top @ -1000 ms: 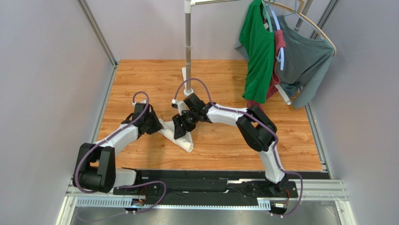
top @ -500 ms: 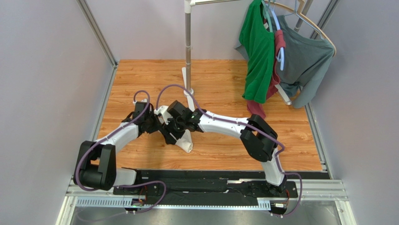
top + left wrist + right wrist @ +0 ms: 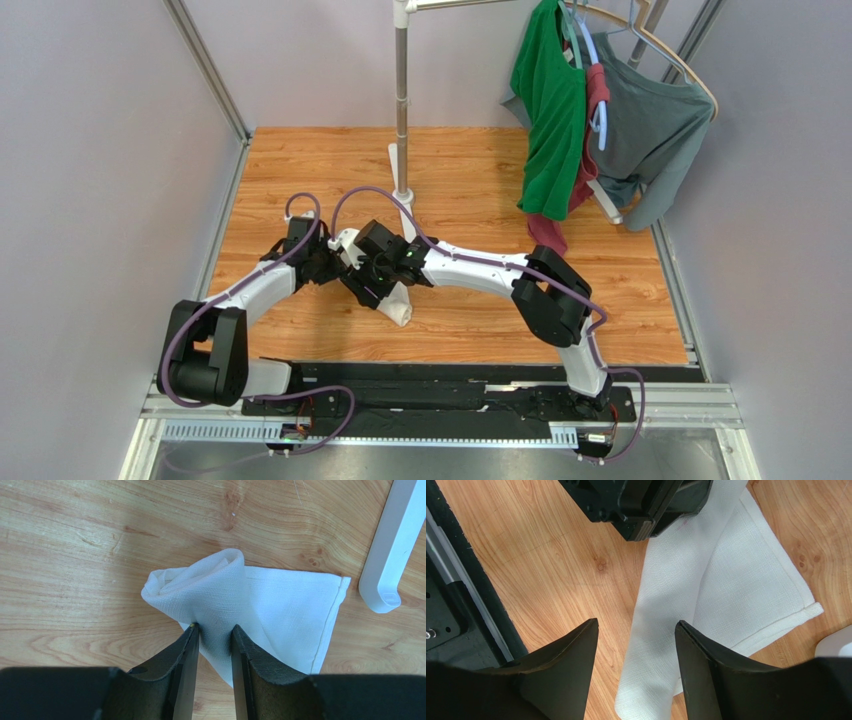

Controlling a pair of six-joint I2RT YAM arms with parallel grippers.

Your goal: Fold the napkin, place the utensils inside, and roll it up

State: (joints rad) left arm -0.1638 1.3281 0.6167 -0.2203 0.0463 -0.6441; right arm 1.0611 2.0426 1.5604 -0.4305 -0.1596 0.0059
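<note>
The table has a light wooden top with clear grain. A white pole stand rises near its far middle, and one flat foot of it lies on the wood. At the far right hang a green shirt, a grey shirt and, between them, something dark red, perhaps a third garment.

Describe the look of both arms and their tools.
Both the left arm and right arm have white link shells with bulky black joints, and a purple cable loops along each. The left tool and right tool each carry two matte black, wedge-shaped fingers tapering to the tips.
</note>
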